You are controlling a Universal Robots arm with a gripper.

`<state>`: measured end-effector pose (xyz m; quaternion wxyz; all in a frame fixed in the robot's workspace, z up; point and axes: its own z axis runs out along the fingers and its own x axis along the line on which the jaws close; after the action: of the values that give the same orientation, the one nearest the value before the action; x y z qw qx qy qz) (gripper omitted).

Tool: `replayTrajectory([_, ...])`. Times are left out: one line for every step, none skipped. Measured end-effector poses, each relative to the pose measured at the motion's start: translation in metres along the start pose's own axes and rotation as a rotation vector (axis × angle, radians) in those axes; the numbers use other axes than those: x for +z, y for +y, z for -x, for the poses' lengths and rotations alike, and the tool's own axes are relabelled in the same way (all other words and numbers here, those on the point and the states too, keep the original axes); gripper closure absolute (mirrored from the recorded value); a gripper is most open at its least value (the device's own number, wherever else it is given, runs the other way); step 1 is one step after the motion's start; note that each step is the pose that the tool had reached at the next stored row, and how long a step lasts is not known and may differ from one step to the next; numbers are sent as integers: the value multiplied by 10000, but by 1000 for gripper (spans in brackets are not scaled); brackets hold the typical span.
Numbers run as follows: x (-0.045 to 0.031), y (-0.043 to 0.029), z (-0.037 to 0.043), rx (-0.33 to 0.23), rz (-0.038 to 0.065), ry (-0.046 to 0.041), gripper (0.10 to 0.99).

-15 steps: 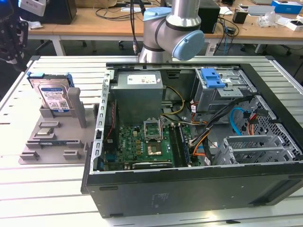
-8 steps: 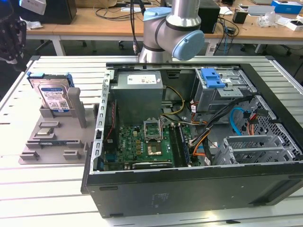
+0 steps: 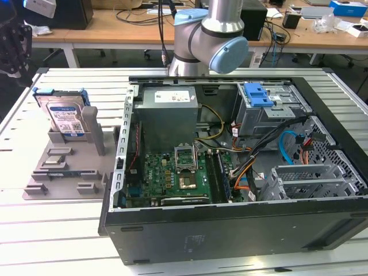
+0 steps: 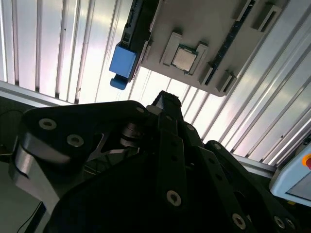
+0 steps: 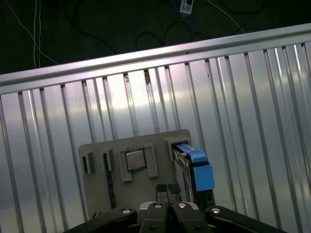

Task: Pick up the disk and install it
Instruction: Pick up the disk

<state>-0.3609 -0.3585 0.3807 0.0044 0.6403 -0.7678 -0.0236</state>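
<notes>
The disk point(image 3: 65, 117) is a flat silver-grey box with a white and blue sticker on its face and a blue plastic frame around it. It stands on its edge in a slot at the far end of a grey holder point(image 3: 43, 184), on the exterior view's left. The open computer case point(image 3: 172, 241) is well apart from it, on the exterior view's right. A small square chip point(image 5: 135, 159) lies flat in another slot of the holder. Holder and case both sit on the ribbed metal surface point(image 3: 57, 236).

Inside the case are a green board point(image 3: 167, 172), a grey power box point(image 3: 169, 109), bundles of wires and a metal drive cage point(image 3: 276, 112) with a blue latch point(image 3: 257, 95) on top.

In the first wrist view the claw point(image 5: 166, 190) hangs over the holder, near the disk, holding nothing. Its two fingertips seem to be pressed together.
</notes>
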Motion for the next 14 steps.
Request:
replayTrajectory([0,0,0,-1,0,0,980])
replayTrajectory([0,0,0,-1,0,0,973])
replayTrajectory([0,0,0,-1,0,0,973])
replayTrajectory([0,0,0,-1,0,0,918])
replayTrajectory([0,0,0,-2,0,0,851])
replayTrajectory([0,0,0,-2,0,0,792])
replayTrajectory([0,0,0,-2,-1,0,792])
replayTrajectory([0,0,0,-3,0,0,729])
replayTrajectory([0,0,0,-3,0,0,671])
replayTrajectory([0,0,0,-4,0,0,671])
replayTrajectory([0,0,0,-4,0,0,604])
replayTrajectory([0,0,0,-4,0,0,604])
replayTrajectory([0,0,1,-5,-1,0,604])
replayTrajectory([1,1,6,-4,-1,-1,604])
